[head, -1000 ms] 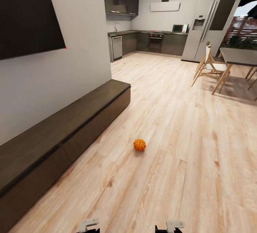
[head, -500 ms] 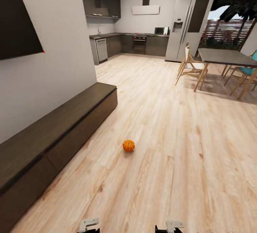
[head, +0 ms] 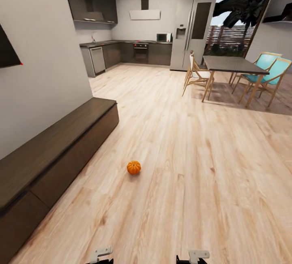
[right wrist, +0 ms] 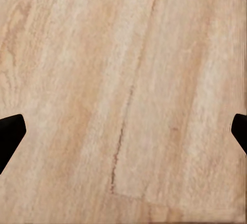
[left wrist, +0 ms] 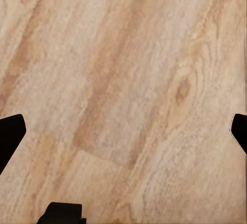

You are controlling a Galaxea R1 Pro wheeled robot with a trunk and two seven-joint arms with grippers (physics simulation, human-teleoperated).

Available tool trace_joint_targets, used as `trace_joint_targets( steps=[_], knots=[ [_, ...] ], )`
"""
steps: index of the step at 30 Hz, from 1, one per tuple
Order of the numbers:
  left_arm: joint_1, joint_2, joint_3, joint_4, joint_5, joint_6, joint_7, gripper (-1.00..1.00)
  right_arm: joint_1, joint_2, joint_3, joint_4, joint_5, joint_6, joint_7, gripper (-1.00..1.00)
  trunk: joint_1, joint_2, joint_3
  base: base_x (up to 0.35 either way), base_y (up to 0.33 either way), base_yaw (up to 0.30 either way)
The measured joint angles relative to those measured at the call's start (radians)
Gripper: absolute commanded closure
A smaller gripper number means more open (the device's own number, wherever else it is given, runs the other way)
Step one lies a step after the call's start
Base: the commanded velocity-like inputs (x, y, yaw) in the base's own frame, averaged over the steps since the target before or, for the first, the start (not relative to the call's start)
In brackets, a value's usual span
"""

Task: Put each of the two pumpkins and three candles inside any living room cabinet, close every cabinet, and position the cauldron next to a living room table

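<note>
- At the near edge of the head view, the tops of the left claw (head: 100,254) and the right claw (head: 198,254) just show above the wooden floor (head: 194,167).
- In the left wrist view, the left claw's dark fingertips (left wrist: 10,136) sit at the two sides of the picture, spread wide, with bare floor planks between them and nothing held.
- In the right wrist view, the right claw's fingertips (right wrist: 10,131) are likewise set wide apart over bare planks, holding nothing.
- One pumpkin (head: 134,167) sits alone on the floor ahead of the robot, near the long front of the cabinet (head: 52,154) but apart from it.
- The cabinet runs along the left wall, its drawer fronts all flush and shut and its top bare.
- A corner of a dark screen (head: 8,51) hangs on the wall above the cabinet.
- Farther off on the right stands a dining worktop (head: 231,64) with wooden chairs (head: 194,73) and teal chairs (head: 265,71) around it.
- Farthest away is the kitchen, with dark cupboards (head: 121,53), an oven (head: 140,51), a microwave (head: 163,37) and a tall fridge (head: 190,31).
</note>
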Motion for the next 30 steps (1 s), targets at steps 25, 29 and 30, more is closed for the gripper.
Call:
trace_joint_targets(
  steps=[25,29,30],
  knots=[
    [0.001,0.000,0.000,0.000,-0.001,0.000,0.000,-1.00,0.000,0.001,0.000,-0.001,0.000,0.000,0.000,-1.00,0.000,0.000,0.020,0.000,0.000,-0.232],
    [0.000,0.000,0.000,0.000,-0.001,0.000,0.000,-1.00,0.000,0.001,0.000,-0.002,0.000,0.000,0.000,-1.00,0.000,0.000,0.017,0.000,0.000,-0.180],
    [0.001,0.000,0.000,0.000,-0.001,0.000,0.000,-1.00,0.000,0.001,0.000,-0.002,0.000,0.000,0.000,-1.00,0.000,0.000,0.016,0.000,0.000,-0.221]
  ],
)
